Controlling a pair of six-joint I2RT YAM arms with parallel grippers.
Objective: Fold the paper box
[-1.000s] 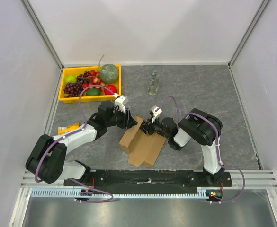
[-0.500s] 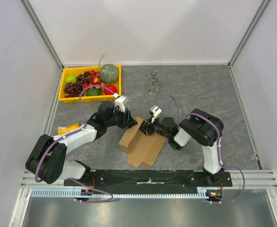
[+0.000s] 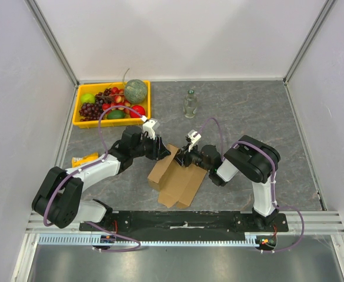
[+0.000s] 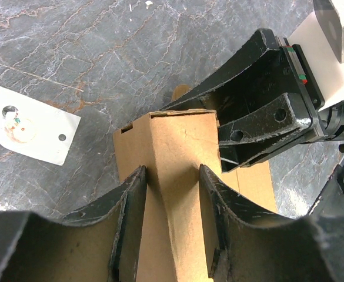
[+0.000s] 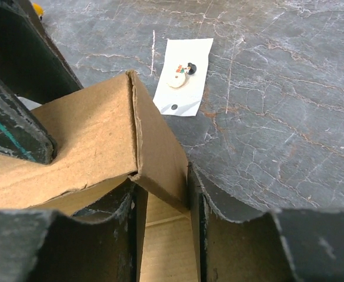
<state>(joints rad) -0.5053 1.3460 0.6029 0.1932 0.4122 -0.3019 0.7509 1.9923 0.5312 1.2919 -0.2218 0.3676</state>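
paper box sits part-folded on the worktop, near the middle of its near edge, left side lifted into a raised wall, rest flat brown cardboard; left gripper straddles that upright wall from the left, both fingers pressed on the cardboard, so narrow and clamped on the box; right gripper comes in from the opposite side, jaws closed on the corner of the same raised section, the two claws almost meeting; step in hand looks like squaring up a side wall and its corner flap; to do it well one claw should pin the wall as anchor while the other turns the flap along its crease, slow, no twisting, else the corrugate may buckle off the score line; base could slide on the smooth stone; white tag lies near the box; fruit tray at far left corner, glass bottle near far edge, both well apart
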